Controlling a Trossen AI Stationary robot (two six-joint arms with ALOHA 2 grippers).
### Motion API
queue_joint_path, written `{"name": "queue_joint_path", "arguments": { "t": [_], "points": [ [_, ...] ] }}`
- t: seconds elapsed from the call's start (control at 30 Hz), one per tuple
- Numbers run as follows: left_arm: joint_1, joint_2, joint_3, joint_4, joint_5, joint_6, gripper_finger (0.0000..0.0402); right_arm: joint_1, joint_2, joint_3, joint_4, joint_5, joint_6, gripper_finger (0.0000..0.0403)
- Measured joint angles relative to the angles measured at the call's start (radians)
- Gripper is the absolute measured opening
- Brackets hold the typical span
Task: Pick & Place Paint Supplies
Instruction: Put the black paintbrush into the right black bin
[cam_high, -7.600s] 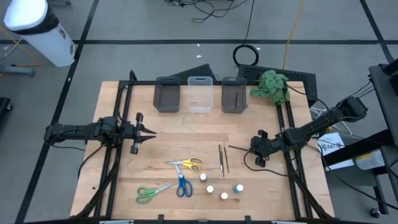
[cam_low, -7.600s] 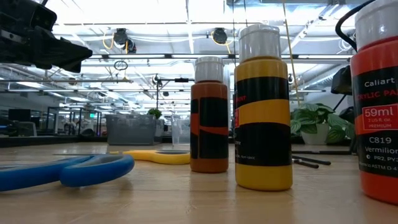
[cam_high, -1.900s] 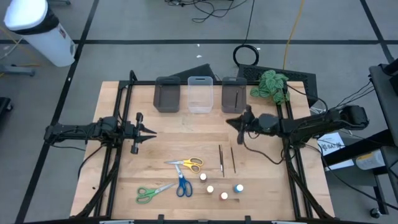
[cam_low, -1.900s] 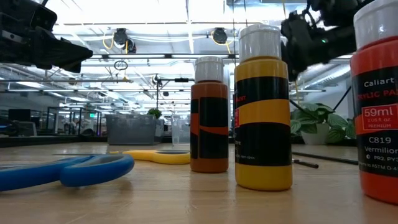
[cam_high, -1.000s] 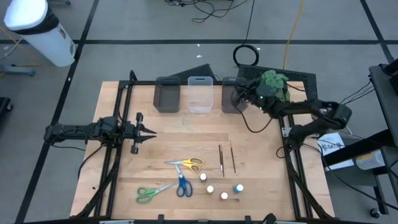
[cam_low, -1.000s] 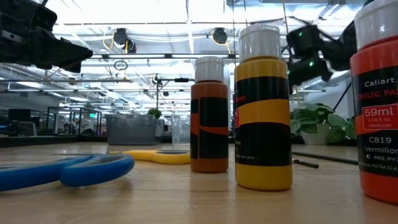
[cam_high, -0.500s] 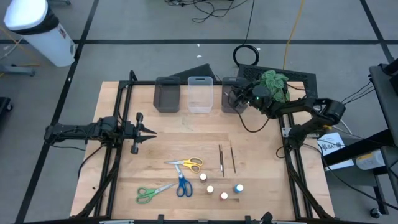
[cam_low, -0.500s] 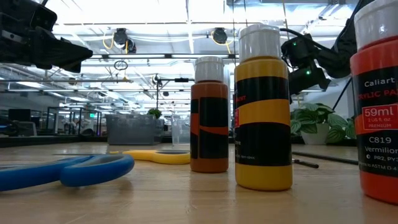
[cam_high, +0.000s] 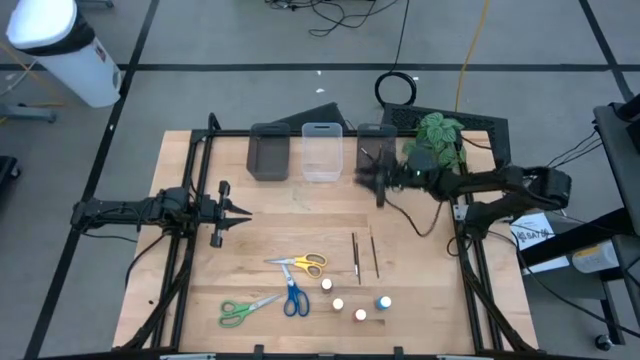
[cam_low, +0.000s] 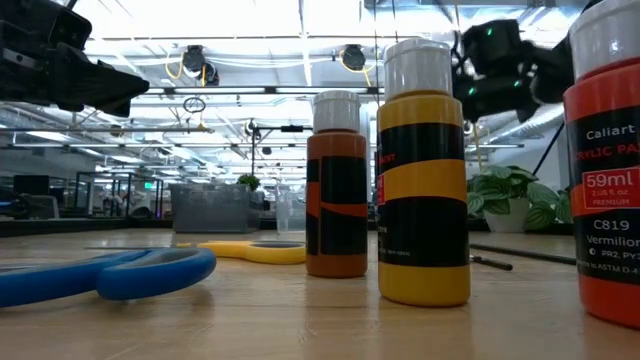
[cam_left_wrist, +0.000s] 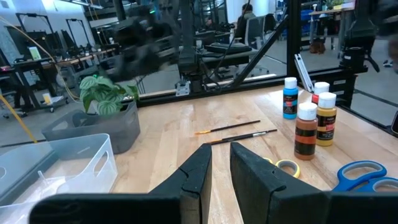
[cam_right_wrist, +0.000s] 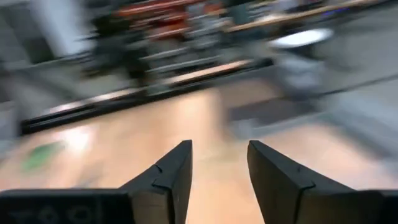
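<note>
Two thin dark brushes lie flat at mid-table, also seen in the left wrist view. Nearer lie the yellow scissors, blue scissors and green scissors. Beside them stand three white-capped pots and a blue one. My right gripper hovers open and blurred just in front of the right grey bin; nothing shows between its fingers. My left gripper waits at the table's left, fingers close together.
A grey bin, a clear bin and the right grey bin line the far edge, with a leafy plant at the far right corner. In the low view, paint bottles stand close to the camera. Bare wood lies between the arms.
My right gripper has risen and swung from the mid-right of the table toward the far edge and slightly left, and now hangs over the bare table in front of that bin. The brushes, scissors and pots have stayed in place.
</note>
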Motion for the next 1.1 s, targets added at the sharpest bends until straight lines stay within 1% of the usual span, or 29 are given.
{"name": "queue_joint_path", "arguments": {
  "t": [0.07,0.13,0.2,0.33,0.4,0.43,0.5,0.53,0.7,0.77,0.97,1.1],
  "points": [
    [0.0,0.0,0.0,0.0,0.0,0.0,0.0072,0.092,-0.008,0.0,-0.058,-0.01,0.012,0.0142],
    [0.0,0.0,0.0,0.0,0.0,0.0,0.0072,0.19,-0.006,0.0,-0.135,0.027,0.013,0.0138],
    [0.0,0.0,0.0,0.0,0.0,0.0,0.0072,0.291,0.006,0.0,-0.206,0.134,0.02,0.0133],
    [0.0,0.0,0.0,0.0,0.0,0.0,0.0072,0.45,0.027,-0.001,-0.374,0.419,0.061,0.0129],
    [0.0,0.0,0.0,0.0,0.0,0.0,0.0072,0.503,0.029,0.0,-0.428,0.505,0.113,0.0129],
    [0.0,0.0,0.0,0.0,0.0,0.0,0.0072,0.522,0.029,0.0,-0.45,0.525,0.139,0.013],
    [0.0,0.0,0.0,0.0,0.0,0.0,0.0072,0.55,0.029,0.0,-0.477,0.516,0.165,0.0135],
    [0.0,0.0,0.0,0.0,0.0,0.0,0.0072,0.561,0.029,0.0,-0.491,0.488,0.168,0.0137],
    [0.0,0.0,0.0,0.0,0.0,0.0,0.0072,0.615,0.029,0.0,-0.527,0.262,0.218,0.0135],
    [0.0,0.0,0.0,0.0,0.0,0.0,0.0072,0.64,0.029,0.0,-0.537,0.222,0.258,0.013],
    [0.0,0.0,0.0,0.0,0.0,0.0,0.0072,0.71,0.073,0.0,-0.518,0.21,0.309,0.0112],
    [0.0,0.0,0.0,0.0,0.0,0.0,0.0072,0.728,0.139,0.0,-0.518,0.238,0.328,0.0102]
  ]
}}
